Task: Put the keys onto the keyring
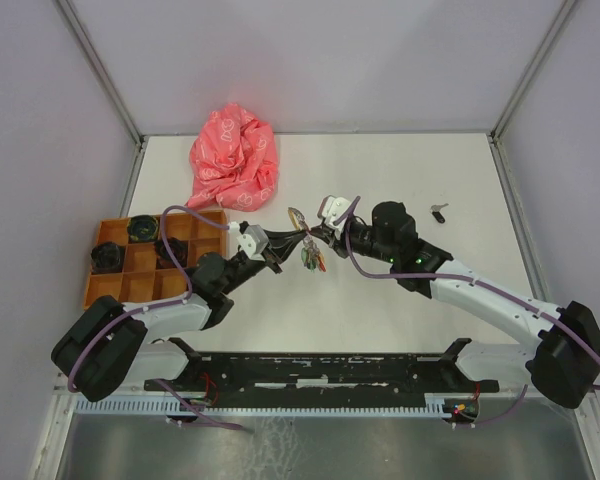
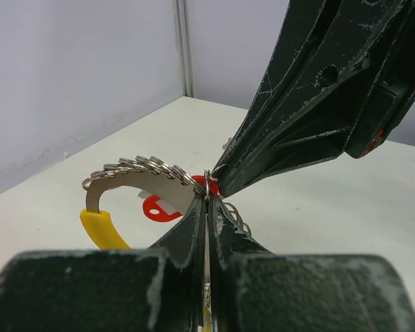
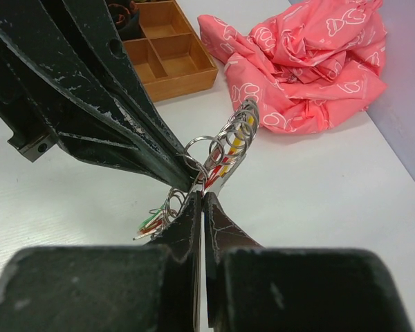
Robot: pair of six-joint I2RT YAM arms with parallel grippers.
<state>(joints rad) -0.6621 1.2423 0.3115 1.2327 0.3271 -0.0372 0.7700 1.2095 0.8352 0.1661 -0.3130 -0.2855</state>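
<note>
The keyring (image 1: pixel 306 248) is a bundle of several silver rings on a curved metal plate with a yellow grip, held above the table between both arms. In the left wrist view its rings (image 2: pixel 142 166) fan out to the left, with a red plastic key head (image 2: pixel 159 206) hanging behind them. My left gripper (image 2: pixel 207 195) is shut on one ring. My right gripper (image 3: pixel 204 196) meets it tip to tip and is shut on the same bundle (image 3: pixel 229 135). A black-headed key (image 1: pixel 438 211) lies alone on the table, behind the right arm.
A crumpled pink cloth (image 1: pixel 235 157) lies at the back of the table. An orange compartment tray (image 1: pixel 195 228) with dark round parts stands at the left, beside the left arm. Grey walls close in the table on three sides.
</note>
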